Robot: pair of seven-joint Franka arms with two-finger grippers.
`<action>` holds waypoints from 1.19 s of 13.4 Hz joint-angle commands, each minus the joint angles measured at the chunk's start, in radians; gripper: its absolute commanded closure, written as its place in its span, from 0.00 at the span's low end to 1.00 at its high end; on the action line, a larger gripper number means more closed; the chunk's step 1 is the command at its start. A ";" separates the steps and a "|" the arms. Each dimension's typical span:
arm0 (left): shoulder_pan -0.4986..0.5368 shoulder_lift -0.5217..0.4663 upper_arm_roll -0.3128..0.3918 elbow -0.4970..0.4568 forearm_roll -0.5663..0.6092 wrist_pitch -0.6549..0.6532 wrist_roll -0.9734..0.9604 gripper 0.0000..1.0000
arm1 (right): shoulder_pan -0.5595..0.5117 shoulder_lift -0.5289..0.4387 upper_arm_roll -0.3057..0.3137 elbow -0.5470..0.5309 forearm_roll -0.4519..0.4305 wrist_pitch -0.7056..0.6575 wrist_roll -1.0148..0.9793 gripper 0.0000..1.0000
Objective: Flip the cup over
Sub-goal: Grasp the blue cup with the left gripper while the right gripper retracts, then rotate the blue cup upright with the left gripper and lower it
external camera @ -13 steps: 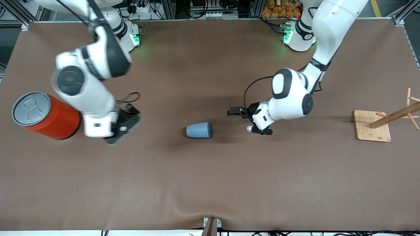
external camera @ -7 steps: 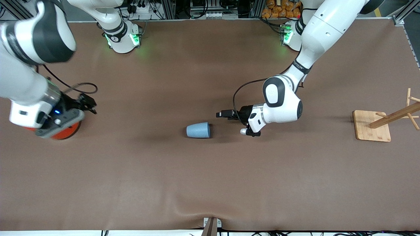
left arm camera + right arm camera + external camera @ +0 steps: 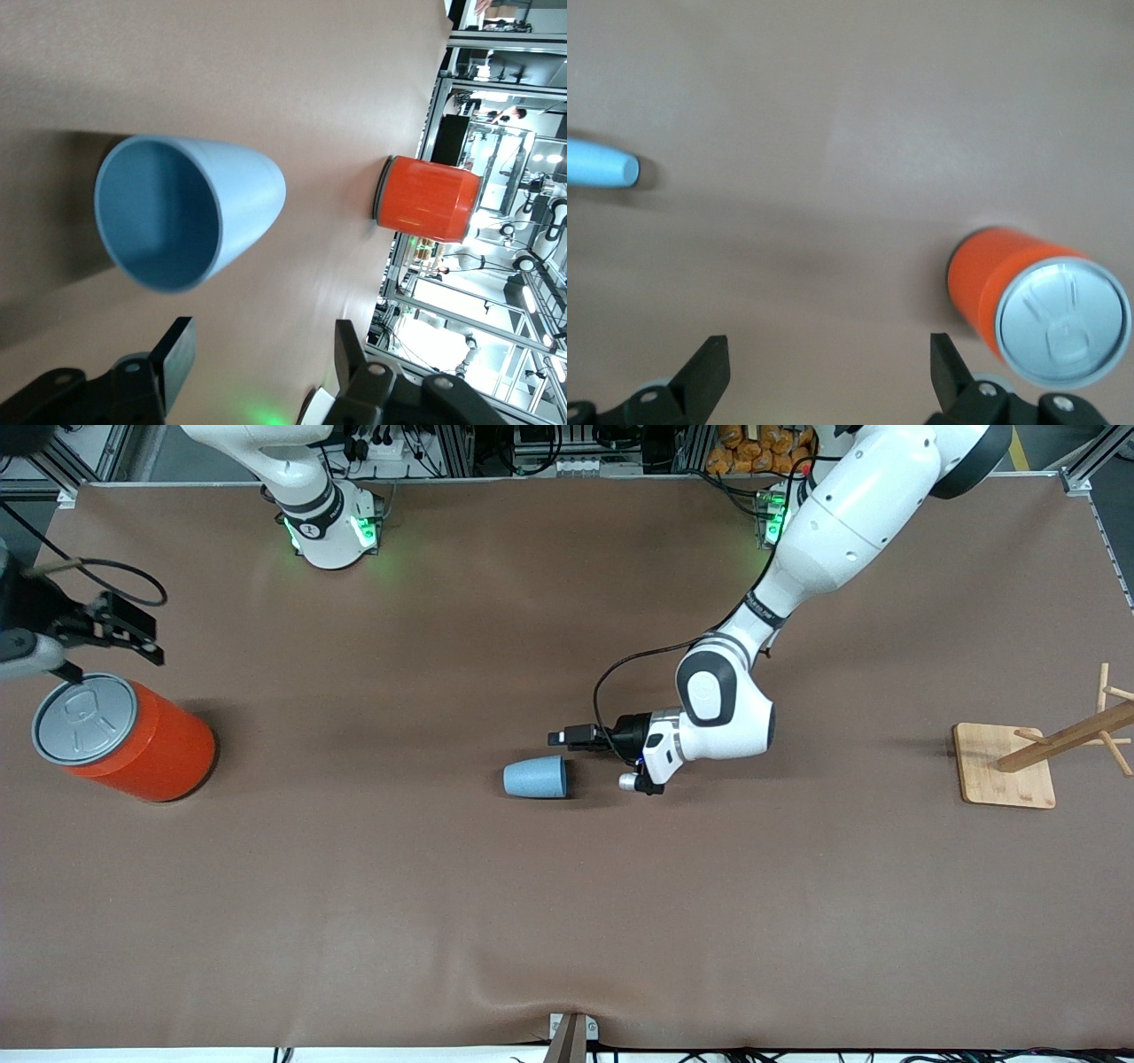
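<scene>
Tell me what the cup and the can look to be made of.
The cup: likely matte plastic, with an even light-blue wall, no glare and a thin rim. The can: an orange body, possibly painted metal or plastic, under a grey lid with a moulded pull-tab shape; its material is uncertain.

The small light-blue cup (image 3: 535, 777) lies on its side mid-table, mouth toward the left arm's end.

Cup (image 3: 535, 777) showing light blue outside, darker blue inside (image 3: 159, 212). Can (image 3: 146, 742) showing orange body, grey lid (image 3: 84, 718) with embossed pull-tab pattern. Table (image 3: 567, 921) showing plain brown cover. Wooden stand (image 3: 1005, 766) showing pale tan wood. Arms showing white shells, black joints; bases glowing green. Left gripper (image 3: 261, 354) showing black fingers. Right gripper (image 3: 828, 367) showing black fingers.
</scene>
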 commanded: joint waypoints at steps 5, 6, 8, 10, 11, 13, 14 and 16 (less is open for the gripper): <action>-0.024 0.063 0.030 0.080 -0.015 0.010 0.051 0.37 | 0.017 0.004 -0.051 0.069 0.015 -0.063 0.168 0.00; -0.042 0.069 0.060 0.090 -0.017 0.011 0.057 0.39 | 0.013 0.004 -0.057 0.083 0.015 -0.082 0.237 0.00; -0.081 0.083 0.093 0.117 -0.026 0.011 0.060 0.40 | -0.016 0.008 -0.063 0.103 0.015 -0.114 0.259 0.00; -0.084 0.092 0.093 0.136 -0.026 0.011 0.060 0.54 | -0.029 0.022 -0.062 0.103 0.013 -0.103 0.236 0.00; -0.087 0.098 0.093 0.140 -0.028 0.011 0.062 0.61 | -0.030 0.037 -0.060 0.103 0.021 -0.088 0.236 0.00; -0.093 0.118 0.093 0.171 -0.029 0.011 0.060 0.69 | -0.018 0.051 -0.057 0.106 0.009 -0.076 0.244 0.00; -0.099 0.126 0.093 0.185 -0.029 0.020 0.060 0.75 | -0.016 0.051 -0.055 0.106 0.004 -0.085 0.239 0.00; -0.107 0.136 0.093 0.188 -0.031 0.037 0.060 0.99 | -0.024 0.051 -0.055 0.103 0.009 -0.088 0.235 0.00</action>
